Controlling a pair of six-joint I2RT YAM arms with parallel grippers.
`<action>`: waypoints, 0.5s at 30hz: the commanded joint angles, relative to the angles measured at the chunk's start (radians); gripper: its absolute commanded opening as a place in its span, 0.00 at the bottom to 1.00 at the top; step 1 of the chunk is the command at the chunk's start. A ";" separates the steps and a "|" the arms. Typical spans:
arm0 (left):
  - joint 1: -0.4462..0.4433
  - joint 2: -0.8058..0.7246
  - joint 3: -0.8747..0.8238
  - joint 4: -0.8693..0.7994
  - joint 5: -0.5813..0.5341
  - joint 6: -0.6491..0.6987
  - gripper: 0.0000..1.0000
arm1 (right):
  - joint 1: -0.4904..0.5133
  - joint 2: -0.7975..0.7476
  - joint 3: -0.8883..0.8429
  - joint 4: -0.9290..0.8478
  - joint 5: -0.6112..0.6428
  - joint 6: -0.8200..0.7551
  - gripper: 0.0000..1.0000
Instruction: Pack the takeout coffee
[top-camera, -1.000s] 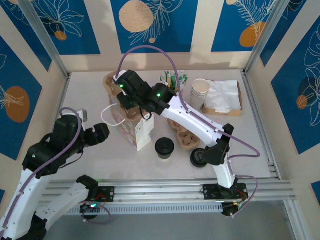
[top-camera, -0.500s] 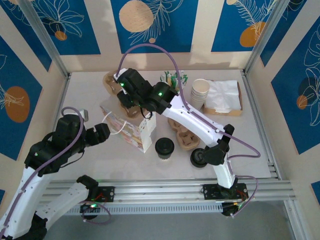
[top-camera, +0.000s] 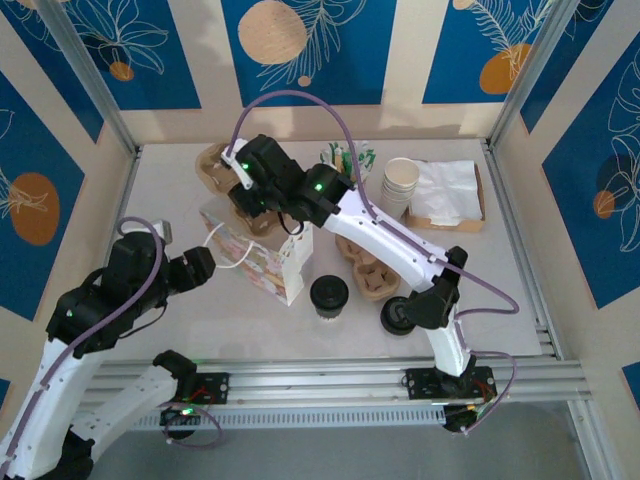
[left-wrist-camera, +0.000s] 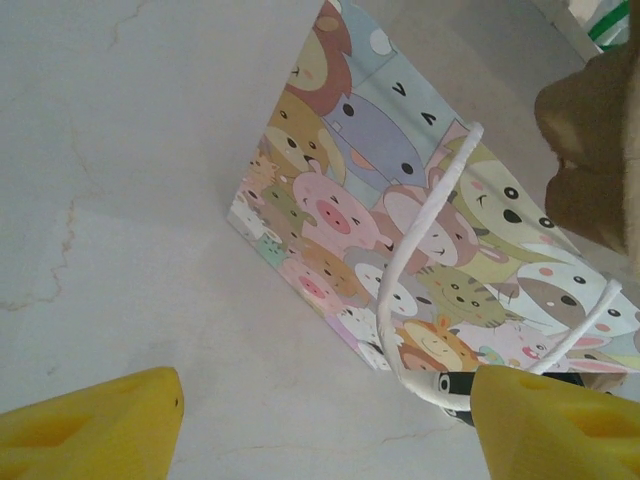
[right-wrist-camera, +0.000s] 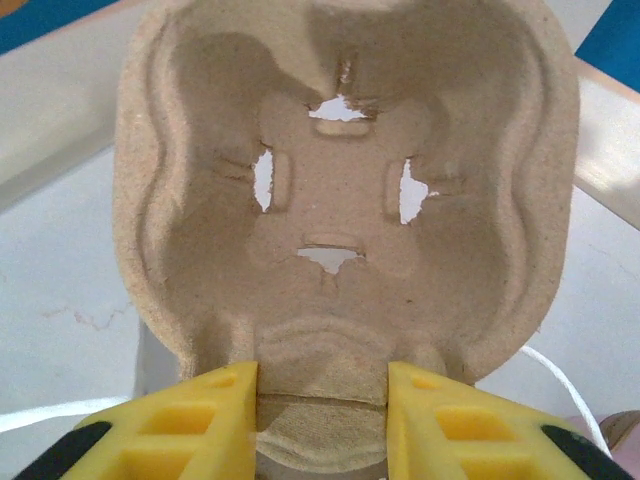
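Observation:
The takeout coffee (top-camera: 329, 296), a pale cup under a black lid, stands on the table near the front. Left of it a cartoon-animal paper bag (top-camera: 258, 258) stands upright with its mouth open. My left gripper (top-camera: 204, 266) is at the bag's left end, open. In the left wrist view the bag's (left-wrist-camera: 400, 230) white cord handle (left-wrist-camera: 415, 270) runs down against the right yellow finger (left-wrist-camera: 560, 425) of the left gripper (left-wrist-camera: 325, 430). My right gripper (top-camera: 250, 195) hangs behind the bag, shut on a brown pulp cup tray (right-wrist-camera: 340, 200), with the right gripper (right-wrist-camera: 322, 420) pinching its middle ridge.
Another pulp cup tray (top-camera: 365, 268) lies right of the bag. A black lid stack (top-camera: 397, 316) sits by the right arm's elbow. Stacked cream cups (top-camera: 400, 185), a napkin box (top-camera: 450, 195) and green-tipped stirrers (top-camera: 348, 158) line the back. Metal posts and walls close in the table.
The bag has gone from standing narrow to standing with its mouth opened wider. My left gripper's jaws have narrowed a little beside the handle. The right gripper stayed almost in place with the tray.

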 joint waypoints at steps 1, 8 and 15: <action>0.011 -0.029 0.030 -0.001 -0.066 0.002 0.76 | -0.025 -0.009 -0.035 0.017 -0.067 -0.050 0.35; 0.010 -0.008 0.046 -0.006 -0.101 0.022 0.77 | -0.036 -0.050 -0.111 0.045 -0.138 -0.071 0.35; 0.014 0.038 0.079 0.039 -0.148 0.082 0.79 | -0.038 -0.080 -0.144 0.052 -0.134 -0.060 0.35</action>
